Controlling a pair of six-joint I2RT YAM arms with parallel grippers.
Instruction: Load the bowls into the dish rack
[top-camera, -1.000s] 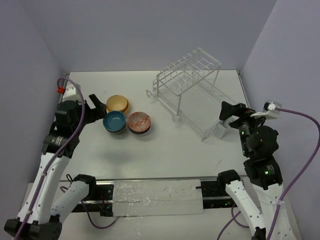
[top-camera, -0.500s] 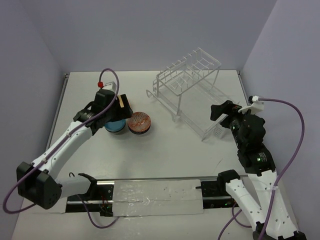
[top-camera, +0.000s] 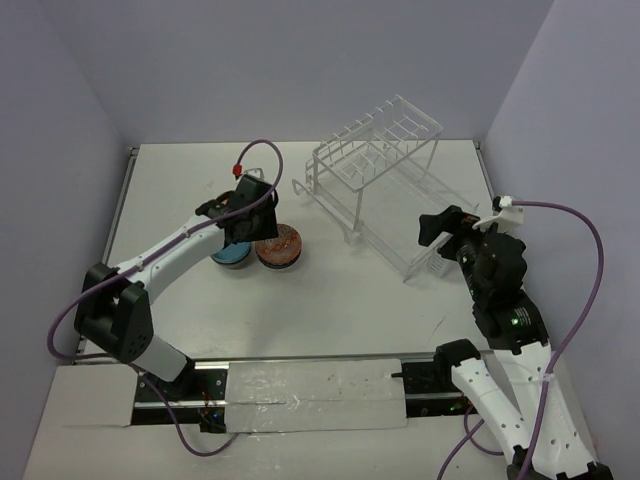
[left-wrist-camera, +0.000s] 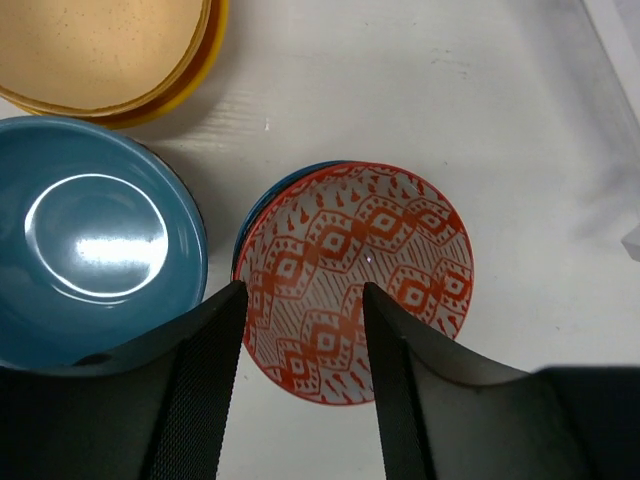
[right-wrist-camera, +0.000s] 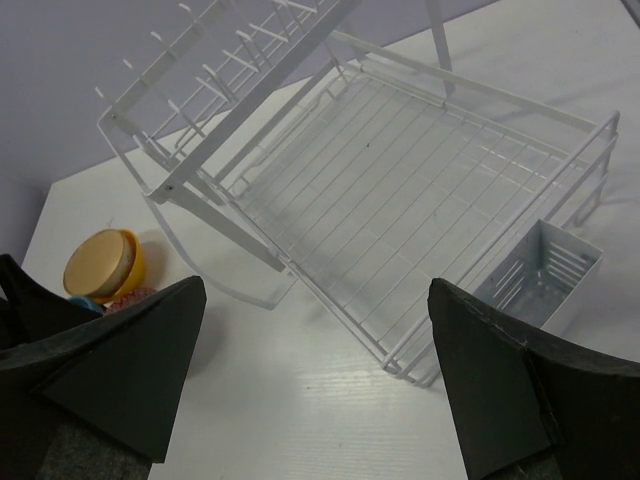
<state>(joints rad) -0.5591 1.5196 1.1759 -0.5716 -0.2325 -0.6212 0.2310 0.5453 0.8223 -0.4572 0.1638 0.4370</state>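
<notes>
My left gripper (left-wrist-camera: 300, 345) is open and hovers above the near rim of a red-patterned bowl (left-wrist-camera: 360, 270), which sits nested in a blue-rimmed bowl. A plain blue bowl (left-wrist-camera: 90, 240) lies to its left, and a tan bowl in an orange-yellow one (left-wrist-camera: 110, 50) lies behind. In the top view the left gripper (top-camera: 252, 230) covers the orange-yellow bowl, with the red-patterned bowl (top-camera: 279, 247) and the blue bowl (top-camera: 229, 256) beside it. The white wire dish rack (top-camera: 385, 170) stands at the back right. My right gripper (top-camera: 440, 228) is open and empty, near the rack's front corner (right-wrist-camera: 400, 190).
The rack's small cutlery basket (right-wrist-camera: 540, 270) hangs on its near right end. Purple walls enclose the white table (top-camera: 330, 310) on three sides. A rail with the arm bases runs along the near edge (top-camera: 310, 385).
My left arm has swung from the far left across to above the bowls, its gripper now over the red-patterned one. My right arm has shifted slightly left toward the rack.
</notes>
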